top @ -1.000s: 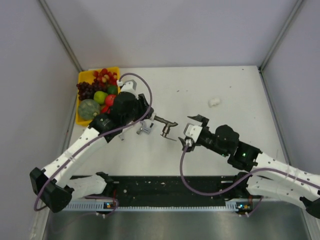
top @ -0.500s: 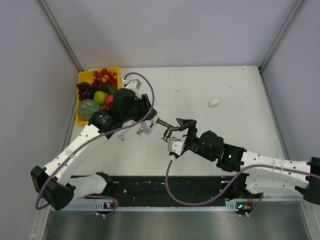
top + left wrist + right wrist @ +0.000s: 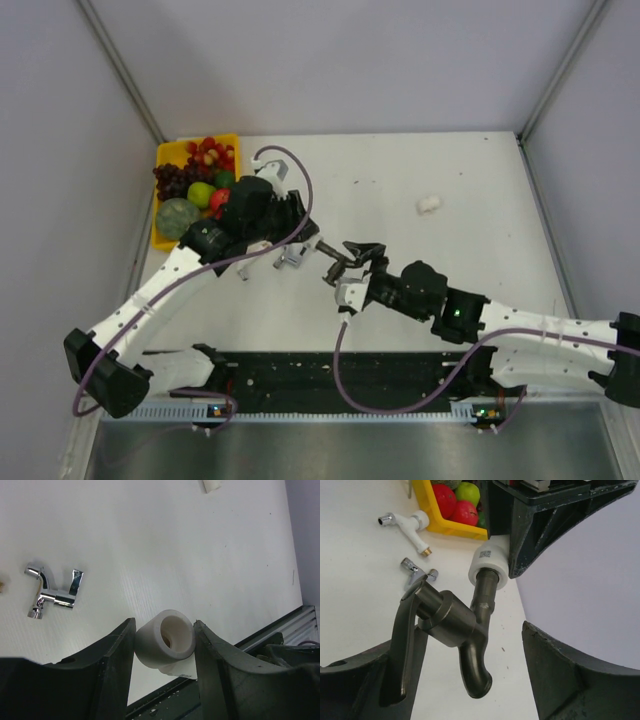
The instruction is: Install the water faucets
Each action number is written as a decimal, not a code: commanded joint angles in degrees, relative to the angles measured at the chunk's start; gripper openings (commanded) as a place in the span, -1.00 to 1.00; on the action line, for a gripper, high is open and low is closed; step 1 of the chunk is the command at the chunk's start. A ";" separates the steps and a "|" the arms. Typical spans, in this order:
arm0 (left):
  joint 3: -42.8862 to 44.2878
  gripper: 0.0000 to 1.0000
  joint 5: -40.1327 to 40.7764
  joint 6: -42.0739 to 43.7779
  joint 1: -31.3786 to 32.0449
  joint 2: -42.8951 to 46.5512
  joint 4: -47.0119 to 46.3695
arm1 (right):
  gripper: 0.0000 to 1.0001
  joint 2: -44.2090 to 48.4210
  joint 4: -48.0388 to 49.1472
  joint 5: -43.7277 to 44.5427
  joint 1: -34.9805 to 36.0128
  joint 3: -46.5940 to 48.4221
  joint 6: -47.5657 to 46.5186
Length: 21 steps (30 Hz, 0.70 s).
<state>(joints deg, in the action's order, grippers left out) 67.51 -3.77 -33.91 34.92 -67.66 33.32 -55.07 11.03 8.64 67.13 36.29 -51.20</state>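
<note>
My left gripper [image 3: 306, 234] is shut on a small white fitting [image 3: 165, 642]. In the right wrist view the stem of the dark grey lever-handled faucet [image 3: 452, 625] is set into that fitting [image 3: 492, 562] and hangs above the table. My right gripper [image 3: 470, 680] is open. Its jaws straddle the dark faucet [image 3: 333, 262], and the lever lies against the left one. The silvery faucet [image 3: 290, 258] lies on the table just below my left gripper and also shows in the left wrist view [image 3: 52, 591]. The white-bodied faucet [image 3: 412, 527] lies beside the tray.
A yellow tray [image 3: 195, 142] of toy fruit stands at the far left, close behind my left gripper. A loose white fitting [image 3: 429, 205] lies at the right rear. A black rail [image 3: 340, 375] runs along the near edge.
My right arm has swung left, and its open jaws now sit around the dark faucet. My left gripper has shifted slightly right, still holding the fitting.
</note>
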 commanded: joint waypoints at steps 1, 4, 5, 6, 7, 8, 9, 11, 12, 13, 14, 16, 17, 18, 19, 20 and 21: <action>-0.70 -1.00 -3.08 -0.63 -0.02 3.14 -7.82 | 0.41 -1.27 5.75 -3.46 0.63 2.11 9.69; -3.60 -1.00 -3.00 -1.42 0.15 5.86 -11.34 | 0.05 -1.88 9.79 -1.71 0.46 1.41 17.77; -4.91 -1.00 -3.00 -1.68 0.06 7.00 -12.74 | -0.04 -1.88 10.93 -1.53 0.02 1.15 20.50; -6.06 -1.00 -2.82 -1.95 0.06 8.23 -14.49 | -0.15 -1.80 12.16 -1.44 -0.42 0.97 24.09; -7.55 -1.00 -2.47 -2.30 0.15 9.64 -15.99 | -0.25 -1.71 13.66 -1.35 -0.77 0.62 27.17; -8.78 -1.00 -2.03 -2.56 0.06 10.87 -17.75 | -0.34 -1.62 15.15 -1.00 -1.12 0.10 31.12; -10.36 -1.00 -1.51 -2.74 0.06 12.01 -19.16 | -0.45 -1.27 17.51 -0.56 -1.48 -0.60 35.25; -13.44 -1.00 -1.24 -3.18 0.15 14.30 -23.02 | -0.64 -0.66 21.65 0.66 -2.09 -1.92 43.42; -15.98 -1.00 -1.24 -3.18 0.06 15.27 -25.73 | -0.76 -0.39 24.89 2.41 -2.53 -2.80 48.86; -17.65 -1.00 -1.07 -3.27 0.24 16.32 -28.37 | -0.85 -0.30 26.57 3.65 -3.23 -3.42 54.74; -19.76 -1.00 -1.15 -3.27 0.24 17.29 -30.92 | -0.99 -0.30 27.63 5.57 -3.85 -4.12 61.59; -23.89 -1.00 -1.24 -3.35 0.24 19.57 -38.21 | -1.00 -0.13 27.65 11.19 -4.81 -5.35 74.94; -26.17 -1.00 -1.07 -3.27 0.41 20.54 -41.29 | -1.00 0.22 26.51 13.65 -5.34 -6.05 82.94; -28.28 -1.00 -0.89 -3.27 0.68 21.59 -45.67 | -1.00 0.57 25.02 15.94 -5.78 -6.76 89.89; -29.96 -1.00 -0.54 -3.27 0.68 22.47 -48.41 | -1.00 0.75 24.75 16.92 -6.22 -7.81 96.48; -31.45 -1.00 -0.19 -3.09 0.77 23.27 -50.53 | -1.00 1.01 23.70 18.32 -6.66 -8.60 102.21; -32.60 -1.00 0.16 -3.09 0.94 23.97 -52.55 | -0.96 1.28 22.21 19.47 -6.75 -9.22 108.96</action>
<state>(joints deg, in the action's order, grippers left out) 39.05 -4.21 -36.18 35.38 -47.68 -0.91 -56.01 32.21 15.99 62.59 29.26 24.58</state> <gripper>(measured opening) 0.522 0.337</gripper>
